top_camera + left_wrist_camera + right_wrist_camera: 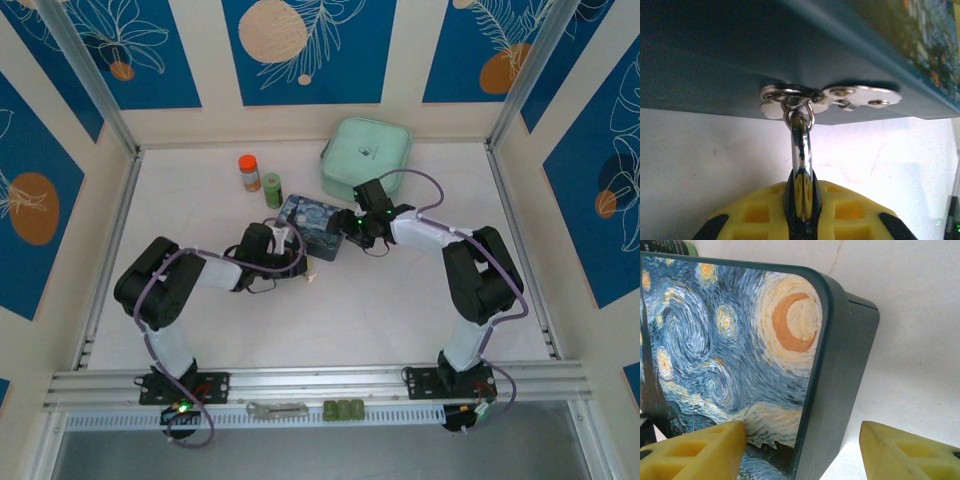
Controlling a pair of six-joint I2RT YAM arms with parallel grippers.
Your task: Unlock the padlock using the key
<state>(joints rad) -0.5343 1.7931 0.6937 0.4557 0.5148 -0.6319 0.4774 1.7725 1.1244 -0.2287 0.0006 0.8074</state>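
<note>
Padlock (801,186) upright, shackle (799,142) toward tin (715,50) | left claw (801,216) pinching it | right claw (802,440) spread

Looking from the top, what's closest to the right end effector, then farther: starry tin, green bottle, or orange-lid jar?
1. Blue starry-night painted tin, right at the right end effector.
2. Small green bottle, farther back, left.
3. Orange-capped jar, farthest left.

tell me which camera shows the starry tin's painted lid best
Right wrist: the lid is close up, with its crescent moon and swirls clear. Top external shows the tin small, from above. Left wrist shows its dark side wall and silvery clasp.
</note>
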